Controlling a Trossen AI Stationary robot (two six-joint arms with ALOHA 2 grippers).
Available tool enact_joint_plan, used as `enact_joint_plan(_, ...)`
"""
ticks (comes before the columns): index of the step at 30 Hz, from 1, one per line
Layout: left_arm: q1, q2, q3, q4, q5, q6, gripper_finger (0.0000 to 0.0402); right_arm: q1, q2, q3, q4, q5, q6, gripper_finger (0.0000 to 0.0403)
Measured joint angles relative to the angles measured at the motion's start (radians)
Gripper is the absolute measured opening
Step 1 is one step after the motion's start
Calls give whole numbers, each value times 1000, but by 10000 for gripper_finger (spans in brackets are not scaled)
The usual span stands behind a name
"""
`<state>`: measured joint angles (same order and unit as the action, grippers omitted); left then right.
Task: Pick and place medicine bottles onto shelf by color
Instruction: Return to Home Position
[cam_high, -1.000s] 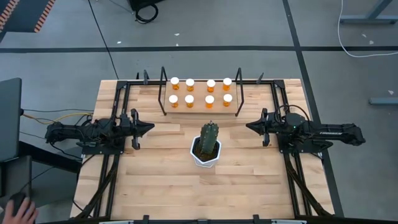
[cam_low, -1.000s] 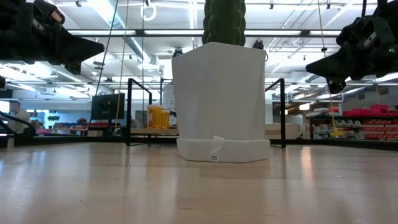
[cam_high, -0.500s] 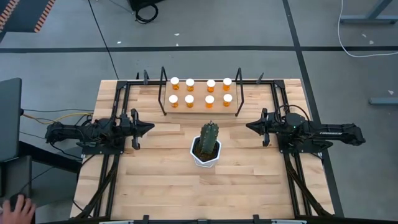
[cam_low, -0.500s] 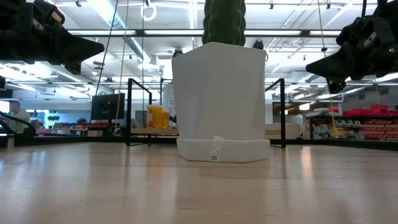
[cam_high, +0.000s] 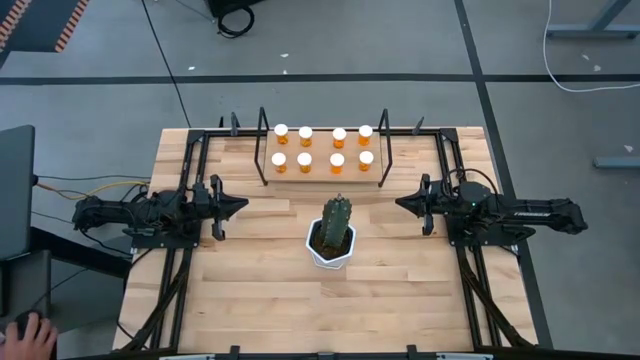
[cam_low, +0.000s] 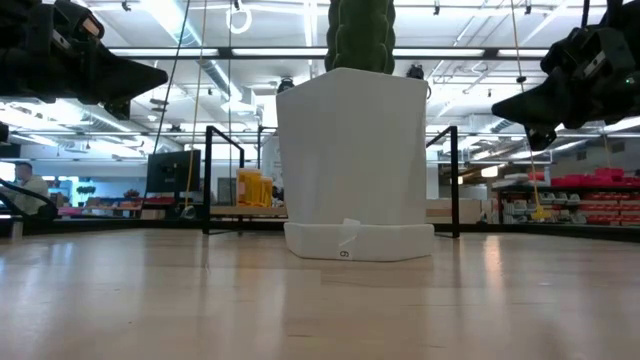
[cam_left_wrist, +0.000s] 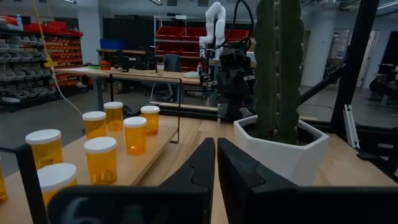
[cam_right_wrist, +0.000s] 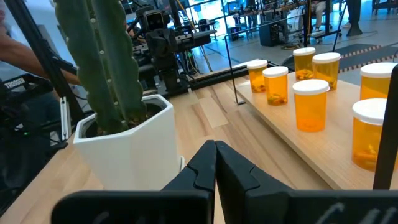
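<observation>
At the table's (cam_high: 260, 290) far edge, on the shelf (cam_high: 321, 146): eight bottles (cam_high: 305, 158), two rows of four, well apart from both hands. Left hand (cam_high: 242, 205) at the left side, right hand (cam_high: 399, 205) at the right, each clenched on nothing, aimed inward at the cactus (cam_high: 337, 220) between. Seen from the wrists alone: pills inside the bottles. Seen low: pot (cam_low: 350, 150) hiding most of the shelf, bottles peeking beside it.

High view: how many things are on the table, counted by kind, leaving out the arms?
Bottles: 8
Shelf: 1
Cactus: 1
Total: 10
</observation>
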<state>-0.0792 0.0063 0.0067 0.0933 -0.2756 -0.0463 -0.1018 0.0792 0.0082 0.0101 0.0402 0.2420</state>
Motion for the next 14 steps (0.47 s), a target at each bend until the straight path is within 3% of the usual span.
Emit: enact_joint_plan(14, 0, 0, 0, 0, 0, 0, 34, 0, 0, 0, 0, 0, 0, 13)
